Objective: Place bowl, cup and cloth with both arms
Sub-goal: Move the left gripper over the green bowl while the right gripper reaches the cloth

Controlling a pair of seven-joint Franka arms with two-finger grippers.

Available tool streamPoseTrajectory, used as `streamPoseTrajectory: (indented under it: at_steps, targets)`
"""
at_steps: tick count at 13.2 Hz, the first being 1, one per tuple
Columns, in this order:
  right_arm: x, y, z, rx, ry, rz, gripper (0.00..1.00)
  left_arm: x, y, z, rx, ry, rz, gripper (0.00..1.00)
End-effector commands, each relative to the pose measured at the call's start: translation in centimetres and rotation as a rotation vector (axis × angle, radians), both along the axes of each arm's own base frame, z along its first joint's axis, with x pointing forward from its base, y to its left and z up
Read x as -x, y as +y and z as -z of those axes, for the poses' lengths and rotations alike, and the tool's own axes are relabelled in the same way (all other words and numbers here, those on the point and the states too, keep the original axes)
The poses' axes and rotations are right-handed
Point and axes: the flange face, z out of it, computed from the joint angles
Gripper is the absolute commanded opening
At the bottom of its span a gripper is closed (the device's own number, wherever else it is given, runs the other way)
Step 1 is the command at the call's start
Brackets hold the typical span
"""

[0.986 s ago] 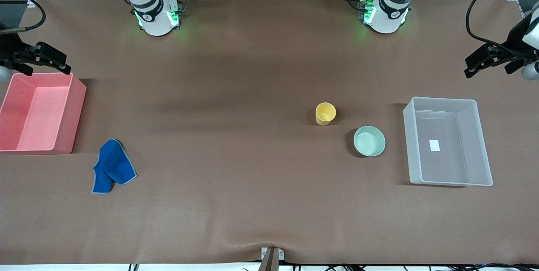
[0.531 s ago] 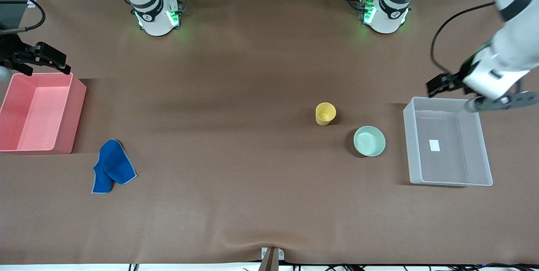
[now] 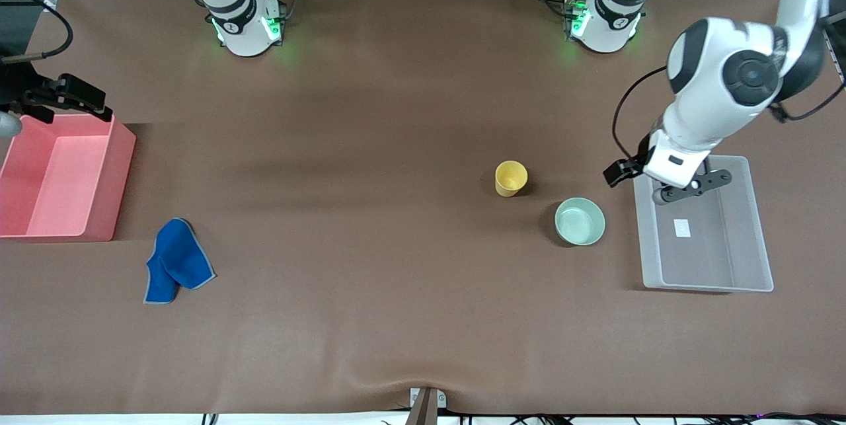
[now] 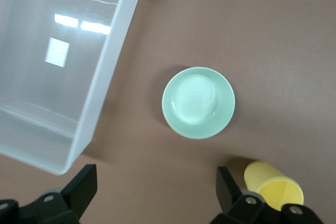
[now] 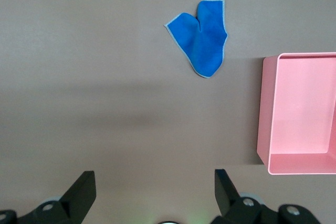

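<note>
The mint bowl (image 3: 579,221) sits upright on the brown table, with the yellow cup (image 3: 510,178) a little farther from the front camera, toward the right arm's end. My left gripper (image 3: 624,172) hangs open in the air between the bowl and the clear bin, holding nothing. Its wrist view looks down on the bowl (image 4: 198,102) and cup (image 4: 273,184), with the left gripper (image 4: 156,176) empty. The blue cloth (image 3: 175,270) lies crumpled near the pink bin. My right gripper (image 3: 69,108) hovers open and empty over that bin's edge. Its wrist view shows the cloth (image 5: 202,38) beyond the right gripper (image 5: 153,178).
A clear plastic bin (image 3: 700,253) stands at the left arm's end of the table, beside the bowl, also seen as the clear bin (image 4: 105,72). A pink bin (image 3: 59,177) stands at the right arm's end, shown as the pink bin (image 5: 304,108).
The left arm has swung in from the table's end, bringing its open gripper over the clear bin's edge beside the bowl. The right gripper has barely shifted.
</note>
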Motion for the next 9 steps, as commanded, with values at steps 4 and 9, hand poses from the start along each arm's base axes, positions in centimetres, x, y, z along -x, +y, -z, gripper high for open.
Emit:
streamPoseTrajectory:
  at_steps: [4,9]
  targets:
    - [-1.3,-1.3,1.8,-0.011,0.015,0.005,1.00,1.2,-1.2,9.3,0.040,-0.004,-0.141,0.97]
    - [-3.8,-4.0,6.8,-0.022,0.070,0.046,1.00,1.0,-1.5,15.2,0.060,0.020,-0.216,0.82]
